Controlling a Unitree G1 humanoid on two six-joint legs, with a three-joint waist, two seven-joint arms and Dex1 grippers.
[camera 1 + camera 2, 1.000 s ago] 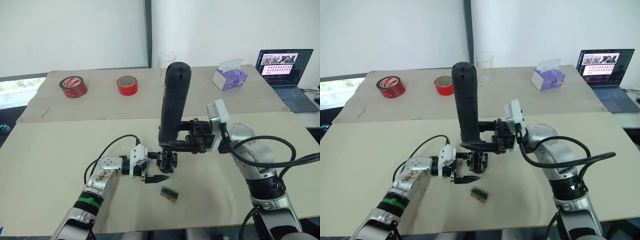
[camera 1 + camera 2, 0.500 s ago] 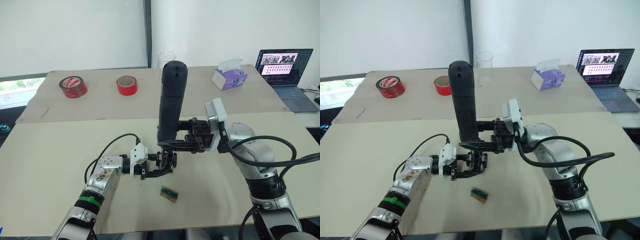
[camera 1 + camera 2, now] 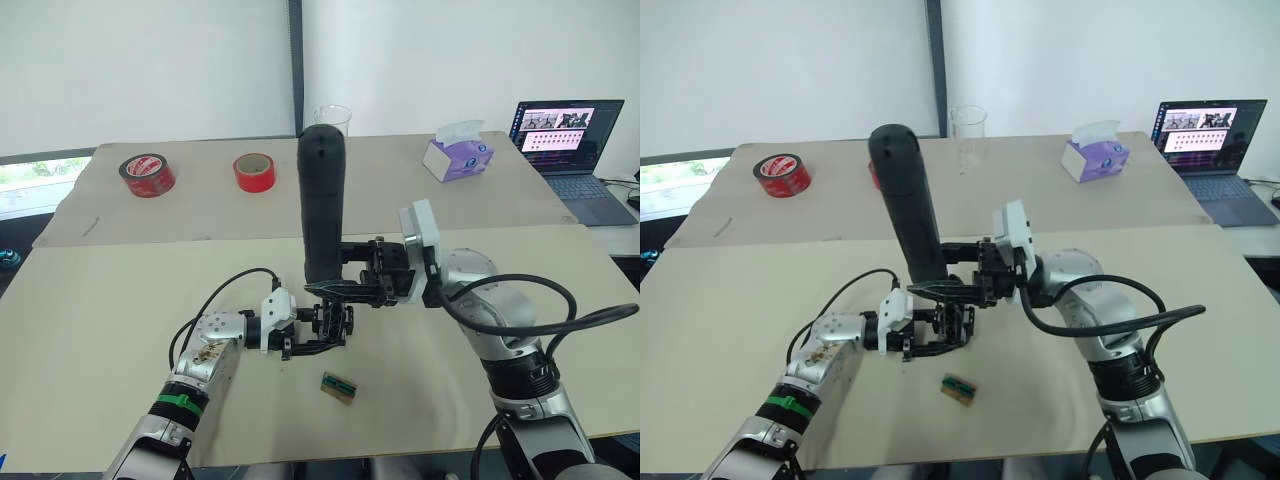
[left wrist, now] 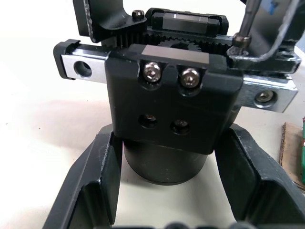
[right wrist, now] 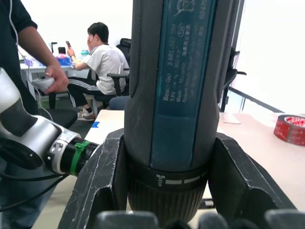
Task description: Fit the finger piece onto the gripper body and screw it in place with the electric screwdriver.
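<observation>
1. The jaws of the left gripper (image 3: 300, 338) stand on either side of the gripper body (image 4: 171, 114). In the left wrist view they flank its rounded base, apparently gripping it, and it sits on the tan surface (image 3: 100, 300) just left of centre. If that hold is loose, the part could twist or slide once the bit pushes down on it.

2. The finger piece cannot be told apart from the dark parts around the body — whether it is seated is not clear. If it is not fully home, driving a screw could cross-thread it or jam it askew.

3. The jaws of the right gripper (image 3: 345, 290) are clamped round the lower collar of the electric screwdriver (image 3: 322, 205), which stands nearly upright over the body and leans slightly. Held low and top-heavy, it may tip; a tilted bit (image 4: 245, 19) could cam out of a screw head or skid across the frame.

4. A small green-and-tan block (image 3: 340, 388) lies nearby toward the front edge — a sideways slip could knock it.
</observation>
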